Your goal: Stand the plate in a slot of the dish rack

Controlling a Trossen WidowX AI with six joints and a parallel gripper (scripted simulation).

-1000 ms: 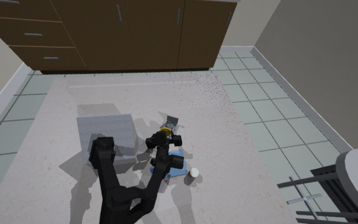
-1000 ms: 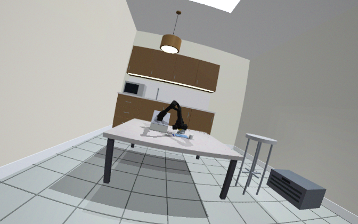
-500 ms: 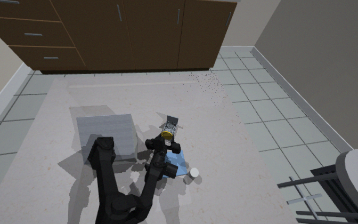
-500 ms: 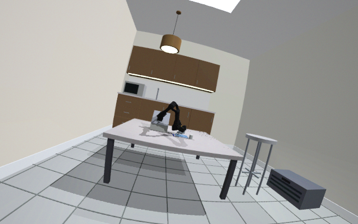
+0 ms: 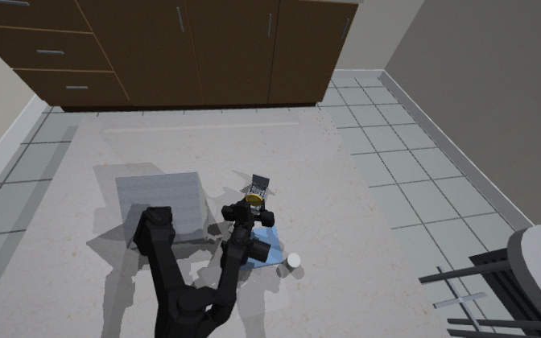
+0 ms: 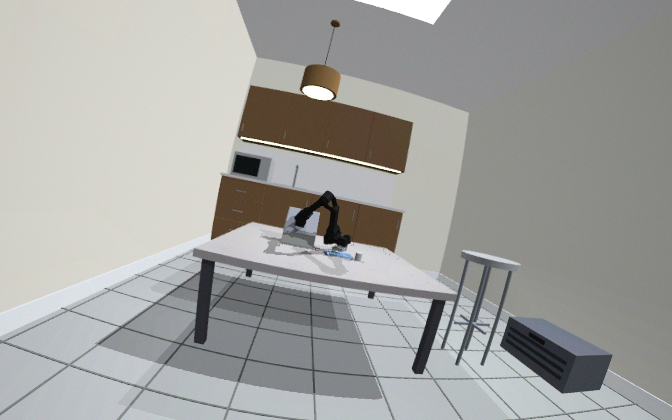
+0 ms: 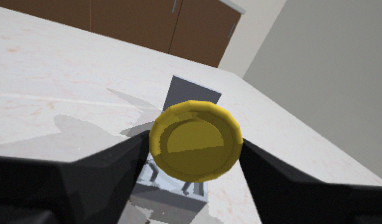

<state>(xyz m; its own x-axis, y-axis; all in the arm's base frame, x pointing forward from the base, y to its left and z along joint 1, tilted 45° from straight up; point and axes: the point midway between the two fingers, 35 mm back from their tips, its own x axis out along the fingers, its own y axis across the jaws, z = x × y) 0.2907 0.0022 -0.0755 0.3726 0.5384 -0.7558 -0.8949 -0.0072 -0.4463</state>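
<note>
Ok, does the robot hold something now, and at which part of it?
Yes, the plate. The pincer grips it by two opposite sides of its rim.

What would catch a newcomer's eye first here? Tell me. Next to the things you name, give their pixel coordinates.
Likely the yellow plate (image 5: pixel 253 199) (image 7: pixel 194 142), bright between the black fingers of the gripper (image 5: pixel 253 205) (image 7: pixel 195 139) at the dish rack (image 5: pixel 260 180) (image 7: pixel 192 92). Next, the black arm (image 5: pixel 167 268) (image 6: pixel 332 211) arching over the table (image 5: pixel 327 209) (image 6: pixel 276 266) (image 7: pixel 37 65), and the blue square (image 5: pixel 273 247) (image 6: pixel 343 255) beneath it.
</note>
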